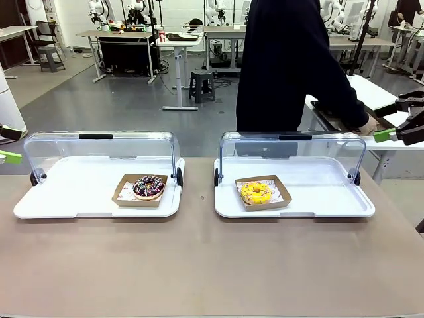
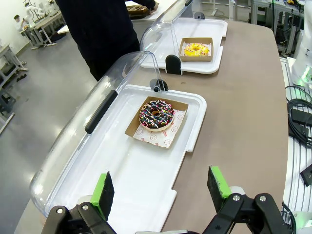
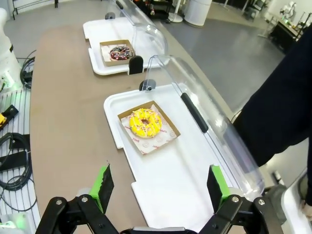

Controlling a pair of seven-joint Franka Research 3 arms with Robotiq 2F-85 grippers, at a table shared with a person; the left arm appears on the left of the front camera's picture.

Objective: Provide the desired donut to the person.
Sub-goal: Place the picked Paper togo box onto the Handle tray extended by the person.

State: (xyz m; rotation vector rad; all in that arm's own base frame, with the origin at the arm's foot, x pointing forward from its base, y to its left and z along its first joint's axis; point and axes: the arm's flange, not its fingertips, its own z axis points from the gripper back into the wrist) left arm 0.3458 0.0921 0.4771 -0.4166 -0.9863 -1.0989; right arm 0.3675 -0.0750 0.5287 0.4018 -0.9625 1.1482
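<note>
Currently two trays on the surface (image 1: 199, 265), one donut each: chocolate donut (image 2: 156, 114) ahead of the left gripper (image 2: 160, 194), yellow donut (image 3: 145, 122) ahead of the right gripper (image 3: 160, 189); both jaws spread, empty.

Both tools (image 2: 158, 190) (image 3: 158, 187) wide open, empty

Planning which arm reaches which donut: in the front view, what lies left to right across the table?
Left hand → left tray → chocolate sprinkled donut → right tray, holding yellow donut → right hand.
</note>
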